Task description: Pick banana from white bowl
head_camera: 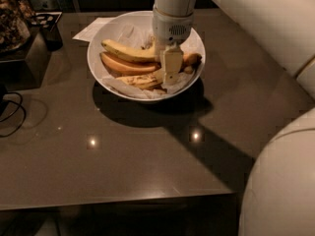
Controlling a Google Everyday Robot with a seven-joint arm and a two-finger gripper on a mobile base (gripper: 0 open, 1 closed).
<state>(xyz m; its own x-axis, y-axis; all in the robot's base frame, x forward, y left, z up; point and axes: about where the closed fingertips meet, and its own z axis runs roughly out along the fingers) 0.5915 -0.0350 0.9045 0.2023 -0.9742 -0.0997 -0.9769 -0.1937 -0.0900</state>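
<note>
The white bowl (98, 70) stands at the back middle of the dark table, lined with crumpled white paper. It holds three bananas. A cleaner yellow banana (127, 51) lies at the back and a smooth orange-tinted one (123, 66) below it. The banana (139, 81), dull yellow with brown speckles, lies at the bowl's front. My gripper (170, 77) reaches straight down into the bowl from above, at the right end of the speckled banana, and hides that end. Something brownish (192, 59) shows to the right of the gripper.
A white sheet of paper (92, 28) lies behind the bowl at the left. A dark box (47, 31) and a cluttered heap (12, 21) stand at the far left, with a black cable (12, 113) below. My white arm (280, 181) fills the right side. The table's front edge (123, 200) is near.
</note>
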